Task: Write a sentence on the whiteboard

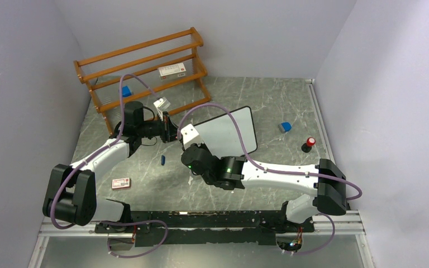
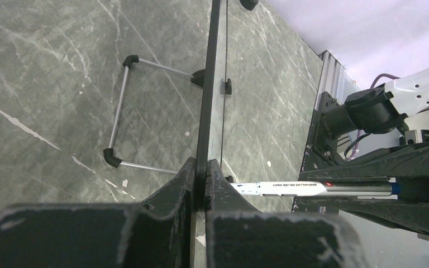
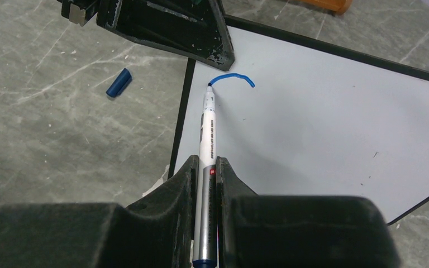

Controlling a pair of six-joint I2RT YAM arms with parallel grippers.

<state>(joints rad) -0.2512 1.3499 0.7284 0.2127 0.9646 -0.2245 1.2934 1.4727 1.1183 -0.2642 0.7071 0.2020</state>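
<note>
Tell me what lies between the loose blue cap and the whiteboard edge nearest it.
Nothing does. The right wrist view shows only bare grey tabletop between the cap and the whiteboard, at its black frame.

From above, the right arm [image 1: 212, 164] covers the whiteboard's [image 1: 232, 131] far left corner, so we cannot see the blue stroke [image 3: 232, 77] there. At the right wrist the board runs past the frame's right edge, and the marker's [image 3: 208, 134] print is too small for us to read.
</note>
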